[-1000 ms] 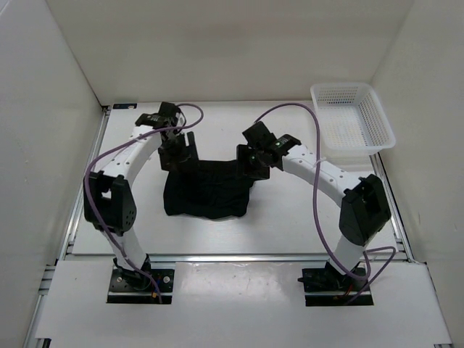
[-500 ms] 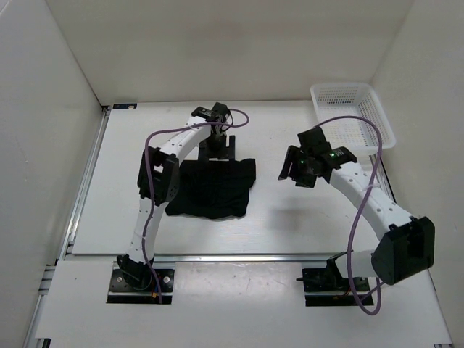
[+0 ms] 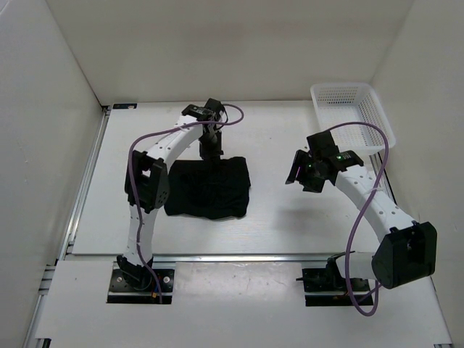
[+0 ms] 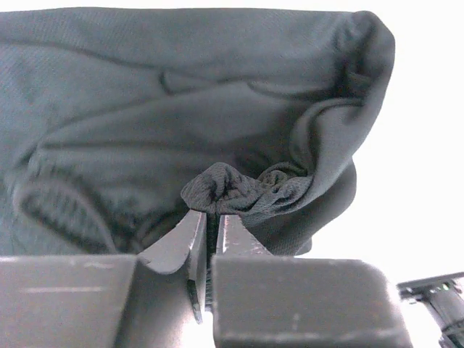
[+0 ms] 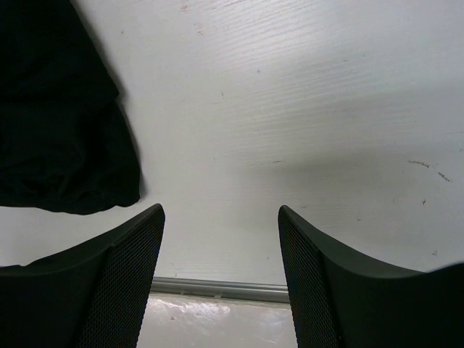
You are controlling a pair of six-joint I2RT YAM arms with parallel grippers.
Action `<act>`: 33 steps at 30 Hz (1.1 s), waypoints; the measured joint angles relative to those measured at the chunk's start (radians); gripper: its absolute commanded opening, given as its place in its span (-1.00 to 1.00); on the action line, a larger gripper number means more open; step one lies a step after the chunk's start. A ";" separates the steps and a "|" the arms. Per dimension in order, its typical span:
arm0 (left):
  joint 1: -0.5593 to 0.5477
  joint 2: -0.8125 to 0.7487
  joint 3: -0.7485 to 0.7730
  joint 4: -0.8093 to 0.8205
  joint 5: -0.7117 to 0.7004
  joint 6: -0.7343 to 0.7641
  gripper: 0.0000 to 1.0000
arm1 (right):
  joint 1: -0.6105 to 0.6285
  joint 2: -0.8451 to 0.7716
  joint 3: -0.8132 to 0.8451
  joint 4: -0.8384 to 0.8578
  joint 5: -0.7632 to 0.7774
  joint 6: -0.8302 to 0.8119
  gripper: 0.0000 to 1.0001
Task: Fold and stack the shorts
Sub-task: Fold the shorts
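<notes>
We see shorts [image 3: 208, 190] lying on table [image 3: 275, 217], centre-left, folded into rough rectangle. Left gripper [image 4: 212, 219] at shorts' far edge, jaws almost together, pinching small wad of fabric. Right gripper [image 5: 221, 217] over bare table to right of shorts, not touching them, jaws wide apart, holding nothing. Basket [image 3: 380, 116] in far right corner.

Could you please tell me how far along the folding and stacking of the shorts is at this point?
Done, apparently: the shorts lie in a compact, roughly rectangular bundle on the table. In hand: the left gripper is shut on a bunched bit of fabric at their far edge, while the right gripper hangs open over the table beside them. Left: any final fold or tidy-up, and stacking.
</notes>
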 measured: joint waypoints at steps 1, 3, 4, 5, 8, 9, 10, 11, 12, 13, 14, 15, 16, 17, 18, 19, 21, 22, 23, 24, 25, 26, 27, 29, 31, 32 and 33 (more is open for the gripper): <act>0.002 -0.023 -0.011 0.000 0.000 -0.002 -0.80 | 0.000 0.000 0.000 0.000 -0.002 0.000 0.38; 0.005 -0.072 -0.035 -0.002 0.001 -0.009 -0.80 | 0.000 0.000 -0.005 0.001 -0.003 0.000 0.38; 0.009 -0.096 -0.049 -0.003 0.002 -0.010 -0.80 | 0.000 0.000 -0.006 0.001 -0.003 0.000 0.38; 0.014 -0.120 -0.064 -0.004 0.005 -0.013 -0.80 | 0.000 0.000 -0.010 0.002 -0.005 0.000 0.38; 0.043 -0.192 -0.128 -0.003 0.008 -0.017 -0.80 | 0.000 0.000 -0.013 0.002 -0.011 0.000 0.38; 0.061 -0.217 -0.152 -0.004 0.008 -0.018 -0.80 | 0.000 0.000 -0.016 0.004 -0.014 0.000 0.38; 0.077 -0.237 -0.174 -0.003 0.008 -0.018 -0.80 | 0.000 0.000 -0.020 0.005 -0.017 0.000 0.38; 0.095 -0.254 -0.195 -0.005 0.008 -0.018 -0.80 | 0.000 0.000 -0.024 0.005 -0.019 0.000 0.38; 0.117 -0.271 -0.216 -0.008 0.007 -0.018 -0.80 | 0.000 0.000 -0.028 0.004 -0.022 0.000 0.38; 0.140 -0.286 -0.239 -0.005 0.007 -0.019 -0.80 | 0.000 0.000 -0.031 0.007 -0.025 0.000 0.38; 0.161 -0.299 -0.261 -0.005 0.006 -0.021 -0.80 | 0.000 0.000 -0.034 0.007 -0.026 0.000 0.38; 0.183 -0.308 -0.281 -0.008 0.004 -0.021 -0.80 | 0.000 0.000 -0.037 0.009 -0.028 0.000 0.38; 0.206 -0.316 -0.304 -0.003 0.004 -0.021 -0.75 | 0.000 0.000 -0.039 0.009 -0.029 0.000 0.38; 0.225 -0.324 -0.327 0.003 0.001 -0.022 -0.54 | 0.000 0.000 -0.039 0.009 -0.029 0.000 0.38; 0.245 -0.332 -0.353 0.008 -0.005 -0.020 -0.26 | 0.000 0.000 -0.039 0.010 -0.030 0.000 0.38; 0.264 -0.338 -0.380 0.015 -0.013 -0.018 0.00 | 0.000 -0.001 -0.041 0.010 -0.031 0.000 0.38; 0.297 -0.348 -0.430 0.030 -0.024 -0.024 0.94 | 0.000 -0.001 -0.043 0.010 -0.032 0.000 0.38; 0.312 -0.348 -0.448 0.039 -0.031 -0.018 0.98 | 0.000 -0.002 -0.043 0.010 -0.033 0.000 0.38; 0.331 -0.348 -0.465 0.050 -0.037 -0.024 0.98 | 0.000 -0.003 -0.045 0.010 -0.035 0.000 0.38; 0.346 -0.344 -0.477 0.058 -0.042 -0.027 0.98 | 0.000 -0.006 -0.047 0.010 -0.036 0.000 0.38; 0.359 -0.340 -0.482 0.063 -0.048 -0.025 0.98 | 0.000 -0.009 -0.050 0.011 -0.037 0.000 0.38; 0.370 -0.334 -0.482 0.068 -0.050 -0.024 0.98 | 0.000 -0.013 -0.053 0.009 -0.040 0.000 0.40; 0.381 -0.333 -0.482 0.074 -0.055 -0.024 0.98 | 0.000 -0.018 -0.057 0.010 -0.041 0.000 0.40; 0.398 -0.338 -0.485 0.086 -0.065 -0.017 0.98 | 0.000 -0.029 -0.062 0.009 -0.044 -0.001 0.40; 0.408 -0.357 -0.509 0.102 -0.061 -0.003 0.98 | 0.000 -0.042 -0.066 0.009 -0.043 -0.001 0.40; 0.413 -0.372 -0.530 0.110 -0.052 0.008 0.98 | 0.000 -0.047 -0.070 0.010 -0.043 -0.001 0.40; 0.422 -0.391 -0.561 0.123 -0.040 0.020 0.98 | 0.000 -0.051 -0.073 0.010 -0.044 -0.001 0.43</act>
